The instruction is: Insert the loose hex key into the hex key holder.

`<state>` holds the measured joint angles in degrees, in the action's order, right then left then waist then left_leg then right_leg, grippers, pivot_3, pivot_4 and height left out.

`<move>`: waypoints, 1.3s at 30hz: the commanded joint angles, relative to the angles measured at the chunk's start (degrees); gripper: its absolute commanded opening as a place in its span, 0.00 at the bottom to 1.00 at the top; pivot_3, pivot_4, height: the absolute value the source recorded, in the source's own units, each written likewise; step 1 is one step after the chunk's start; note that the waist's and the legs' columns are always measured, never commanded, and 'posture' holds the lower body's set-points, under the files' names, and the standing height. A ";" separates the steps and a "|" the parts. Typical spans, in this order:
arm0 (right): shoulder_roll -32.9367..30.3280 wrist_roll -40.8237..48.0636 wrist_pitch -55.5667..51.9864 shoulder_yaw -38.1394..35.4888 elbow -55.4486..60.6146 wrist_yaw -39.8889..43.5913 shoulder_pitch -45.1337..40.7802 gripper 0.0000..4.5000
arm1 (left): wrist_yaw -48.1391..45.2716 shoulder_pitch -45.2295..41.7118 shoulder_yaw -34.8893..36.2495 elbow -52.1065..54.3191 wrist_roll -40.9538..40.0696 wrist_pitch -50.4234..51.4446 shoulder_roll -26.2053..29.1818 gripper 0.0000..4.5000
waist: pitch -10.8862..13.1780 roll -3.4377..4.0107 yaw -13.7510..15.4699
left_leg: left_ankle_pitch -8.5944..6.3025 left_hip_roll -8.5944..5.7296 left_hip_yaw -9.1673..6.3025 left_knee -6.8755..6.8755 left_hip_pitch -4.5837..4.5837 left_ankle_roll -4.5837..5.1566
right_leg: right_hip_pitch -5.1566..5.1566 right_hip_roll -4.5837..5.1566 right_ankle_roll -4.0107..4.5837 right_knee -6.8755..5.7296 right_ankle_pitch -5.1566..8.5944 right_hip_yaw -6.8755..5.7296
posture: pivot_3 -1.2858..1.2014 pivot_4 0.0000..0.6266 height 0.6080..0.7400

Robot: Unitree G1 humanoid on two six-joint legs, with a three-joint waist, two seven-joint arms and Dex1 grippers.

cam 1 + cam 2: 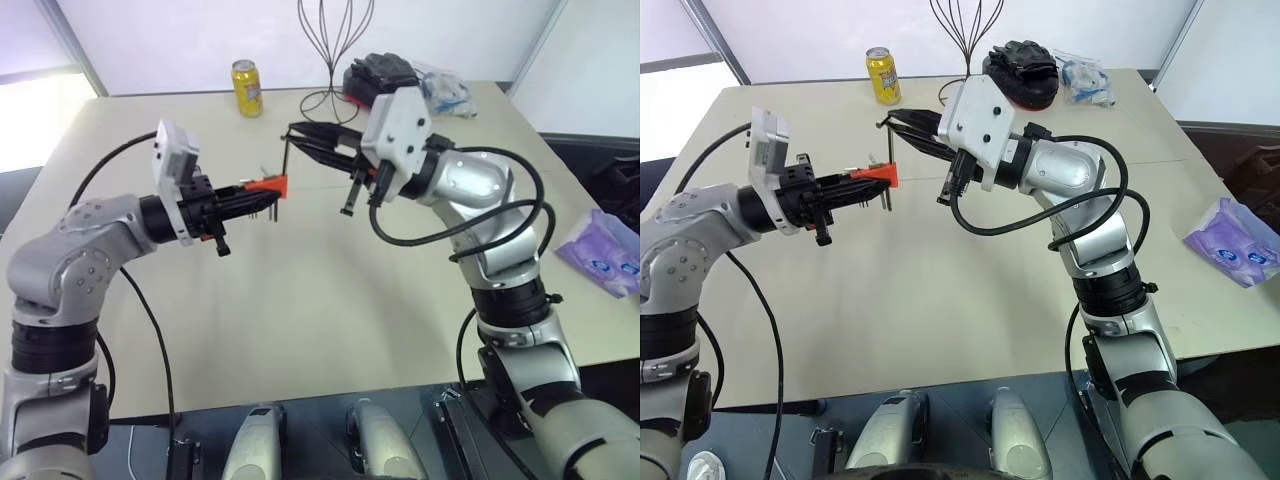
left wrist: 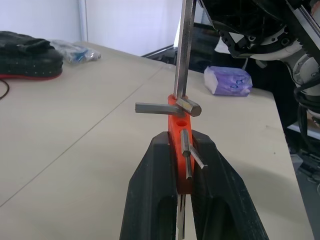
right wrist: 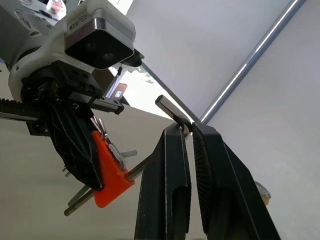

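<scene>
1. The left tool (image 1: 262, 197) is pressed together on the hex key holder (image 1: 267, 185), pinching the orange block between its two black fingers so that the block's far end sticks out past the fingertips.
2. The right tool (image 1: 296, 136) is pressed together on the loose hex key (image 1: 284, 160), gripping it near the bend; the long leg hangs down from the fingertips to the holder.
3. In the left wrist view the key's (image 2: 184, 50) lower end meets the top of the holder (image 2: 176, 122), right beside a short key; whether it sits in a hole I cannot tell.
4. Both tools meet above the table (image 1: 300, 320), tip to tip, the right one coming in just above the left one.
5. Count: two tools, one loose key, one holder. About four short keys stick out of the holder, fanned to different sides.
6. Beyond the tools stand one yellow can (image 1: 247, 88), one wire stand (image 1: 333, 50), one black glove-like bundle (image 1: 385, 72) and one clear plastic bag (image 1: 445, 88).
7. Off to the right tool's side lies one purple packet (image 1: 603, 252).
8. The key is a thin, dark, six-sided metal rod bent in an L. The holder is smooth orange plastic, flat and narrow. The table top is pale and matt.
</scene>
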<state>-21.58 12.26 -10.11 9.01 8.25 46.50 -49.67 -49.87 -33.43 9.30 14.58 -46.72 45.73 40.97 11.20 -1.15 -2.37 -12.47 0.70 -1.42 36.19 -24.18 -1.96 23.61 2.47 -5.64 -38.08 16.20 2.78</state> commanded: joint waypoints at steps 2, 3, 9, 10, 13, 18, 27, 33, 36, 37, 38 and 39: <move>0.05 -0.05 0.71 0.24 1.49 0.35 -0.06 0.17 | 0.06 -1.45 1.09 1.15 -0.38 -1.20 -0.06 0.00 | 0.00 0.00 0.01 | 0.00 0.00 0.00 0.00 0.00 0.00 | 0.00 0.00 0.00 0.00 0.00 0.00 | 0.52 0.24 1.00; 0.14 -0.14 0.84 0.32 1.39 0.37 -0.09 0.23 | 0.10 -1.41 1.08 1.18 -0.39 -1.20 -0.12 0.00 | 0.00 0.00 0.01 | 0.00 0.00 0.00 0.01 0.00 0.00 | 0.00 0.00 0.00 0.00 0.00 0.00 | 0.52 0.24 1.00; -0.10 -0.12 0.71 1.04 1.13 1.36 -0.06 0.92 | 0.26 -0.94 1.04 1.48 -0.35 -1.23 -0.48 0.00 | 0.00 0.00 0.00 | 0.00 0.00 0.00 0.00 0.00 0.00 | 0.00 0.00 0.00 0.00 0.00 0.00 | 0.52 0.24 1.00; -0.29 -0.01 0.48 1.11 1.33 1.69 0.11 0.92 | 0.30 -0.89 1.06 1.53 -0.40 -1.20 -0.54 0.00 | 0.00 0.00 0.01 | 0.00 0.00 0.00 0.01 0.00 0.00 | 0.00 0.00 0.00 0.00 0.00 0.00 | 0.52 0.24 1.00; -2.84 1.41 -1.62 -0.16 2.94 3.68 2.08 0.92 | 0.66 -0.54 1.13 1.71 -0.50 -1.22 -0.93 0.00 | 0.00 0.00 0.19 | 0.00 0.00 0.00 0.01 0.00 0.00 | -0.01 0.00 0.00 0.00 0.00 0.00 | 0.52 0.24 1.00; -9.72 2.06 -3.35 -3.37 5.78 5.54 8.60 0.92 | 3.82 1.17 -1.17 1.53 1.82 -1.58 -3.93 0.00 | 0.00 0.01 1.26 | -0.01 -0.04 0.00 0.04 0.00 0.01 | -0.08 0.05 0.00 0.09 0.00 -0.02 | 0.52 0.24 1.00; -22.86 6.08 -12.57 -11.33 13.46 8.76 17.30 0.92 | 8.33 4.43 -7.84 -5.74 6.02 -4.88 -17.44 0.00 | 0.00 0.00 1.96 | -0.01 -0.08 0.01 0.12 -0.01 0.02 | -0.18 0.04 0.00 0.11 0.00 -0.09 | 0.52 0.24 1.00; -32.55 12.85 -19.86 -18.00 21.48 12.51 23.57 0.92 | 4.83 3.23 -13.37 -15.24 10.74 -8.39 -22.92 0.00 | 0.00 0.00 1.48 | -0.01 -0.17 0.04 0.16 -0.01 0.03 | -0.20 0.01 0.00 0.12 0.00 -0.11 | 0.52 0.24 1.00; -34.34 17.33 -24.79 -21.12 24.62 11.58 23.13 0.92 | 3.06 2.56 -15.26 -20.43 12.76 -9.78 -25.42 0.00 | -0.01 0.02 1.54 | -0.01 -0.14 0.03 0.14 0.07 0.04 | -0.21 -0.06 0.00 0.08 0.00 -0.09 | 0.52 0.24 1.00; -34.65 17.64 -25.38 -21.37 25.21 11.00 22.87 0.92 | 2.72 2.38 -15.40 -21.33 12.67 -9.53 -26.26 0.00 | -0.01 0.02 1.54 | -0.02 -0.13 0.03 0.15 0.07 0.04 | -0.23 -0.09 0.01 0.08 0.00 -0.10 | 0.52 0.24 1.00; -34.83 17.83 -25.77 -21.48 25.60 10.47 22.71 0.92 | 2.42 2.27 -15.38 -21.88 12.61 -9.33 -26.83 0.00 | -0.01 0.02 1.55 | -0.02 -0.12 0.03 0.15 0.07 0.04 | -0.23 -0.09 0.01 0.08 0.01 -0.09 | 0.52 0.24 1.00; -35.11 17.83 -25.98 -21.49 25.94 10.08 22.73 0.92 | 2.46 2.04 -15.13 -22.68 12.20 -8.55 -27.66 0.00 | -0.01 0.02 1.60 | -0.02 -0.11 0.02 0.15 0.06 0.04 | -0.23 -0.08 0.01 0.09 0.01 -0.09 | 0.52 0.24 1.00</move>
<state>-55.84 28.98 -35.54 -10.69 32.52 57.52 -26.02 -46.42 -30.06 -6.22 -8.36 -34.08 37.30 13.92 11.19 -1.13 -0.76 -12.48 0.59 -1.42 36.34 -24.12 -1.92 23.38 2.40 -5.63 -37.98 16.21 2.69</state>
